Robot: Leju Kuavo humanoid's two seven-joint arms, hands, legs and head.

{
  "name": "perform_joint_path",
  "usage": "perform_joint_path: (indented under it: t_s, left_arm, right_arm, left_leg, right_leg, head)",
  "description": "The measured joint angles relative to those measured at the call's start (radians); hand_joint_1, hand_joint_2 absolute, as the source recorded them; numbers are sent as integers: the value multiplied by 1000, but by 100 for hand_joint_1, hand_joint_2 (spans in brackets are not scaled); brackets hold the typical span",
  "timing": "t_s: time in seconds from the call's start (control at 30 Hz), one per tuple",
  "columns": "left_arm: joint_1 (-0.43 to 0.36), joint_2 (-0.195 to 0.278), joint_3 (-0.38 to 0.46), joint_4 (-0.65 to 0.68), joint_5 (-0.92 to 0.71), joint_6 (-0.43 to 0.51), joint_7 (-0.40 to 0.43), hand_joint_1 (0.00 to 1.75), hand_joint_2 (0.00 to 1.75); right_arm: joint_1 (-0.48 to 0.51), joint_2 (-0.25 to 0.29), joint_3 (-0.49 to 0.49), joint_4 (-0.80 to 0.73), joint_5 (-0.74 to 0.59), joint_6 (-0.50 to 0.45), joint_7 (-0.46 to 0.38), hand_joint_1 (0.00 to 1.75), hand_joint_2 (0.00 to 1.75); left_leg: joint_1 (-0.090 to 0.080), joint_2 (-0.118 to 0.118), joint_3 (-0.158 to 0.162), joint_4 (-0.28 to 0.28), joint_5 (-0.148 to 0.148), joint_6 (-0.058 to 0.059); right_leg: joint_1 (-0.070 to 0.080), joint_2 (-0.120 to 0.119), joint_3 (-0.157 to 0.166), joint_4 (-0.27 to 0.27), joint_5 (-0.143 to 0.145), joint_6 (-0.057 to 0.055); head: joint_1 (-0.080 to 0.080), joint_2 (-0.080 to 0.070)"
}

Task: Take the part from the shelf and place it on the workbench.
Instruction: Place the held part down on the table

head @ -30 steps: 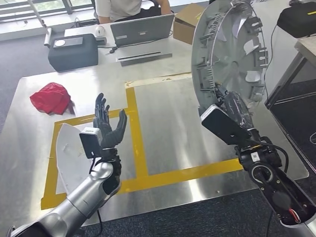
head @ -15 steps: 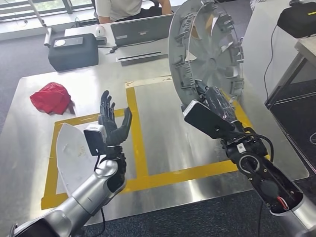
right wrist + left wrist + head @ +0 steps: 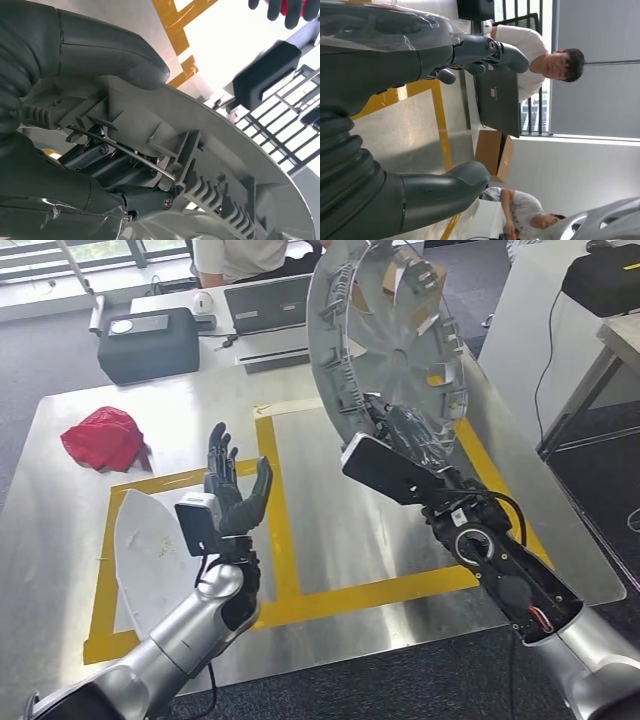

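The part is a round grey wheel cover [image 3: 385,340] with ribbed clips on its inner face. My right hand [image 3: 404,430] grips its lower rim and holds it upright in the air above the yellow-taped square of the steel workbench [image 3: 332,490]. Up close, the thumb [image 3: 105,45] presses on the cover's rim [image 3: 211,165]. My left hand [image 3: 226,490] is raised over the workbench's left side, palm sideways, fingers [image 3: 486,50] pointing up, holding nothing.
A white curved panel [image 3: 147,550] lies in the left taped area, a red cloth [image 3: 104,438] at the far left. Behind the bench are a dark case [image 3: 147,345], a laptop [image 3: 268,302], a cardboard box [image 3: 411,275] and a seated person [image 3: 241,255].
My right arm has carried the wheel cover leftward, from the bench's right edge to over the taped square. The left hand has shifted slightly right and stays open.
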Motion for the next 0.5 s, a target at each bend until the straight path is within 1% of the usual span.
perform_joint_path:
  t_s: [0.17, 0.3, 0.43, 0.5]
  left_arm:
    - [6, -8, 0, 0, -33, -26, 0, 0, 175]
    - [7, -10, 0, 0, -43, -33, 0, 0, 175]
    - [13, -10, 1, 0, -55, -33, 0, 0, 175]
    - [15, -10, 1, 0, -63, -32, 0, 0, 175]
  right_arm:
    - [-50, 53, 22, 120, -10, -10, -15, 175, 175]
    - [-64, 74, 31, 192, -11, -16, -14, 175, 175]
    - [-68, 83, 36, 244, -11, -19, -14, 0, 0]
    - [-73, 87, 39, 262, -10, -22, -14, 0, 0]
  left_leg:
    - [0, 0, 0, 0, 0, 0]
    - [0, 0, 0, 0, 0, 0]
    - [0, 0, 0, 0, 0, 0]
    - [0, 0, 0, 0, 0, 0]
  right_leg:
    - [0, 0, 0, 0, 0, 0]
    - [0, 0, 0, 0, 0, 0]
    - [0, 0, 0, 0, 0, 0]
    - [0, 0, 0, -1, 0, 0]
  head:
    - [0, 0]
    - [1, 0]
    - [1, 0]
    - [1, 0]
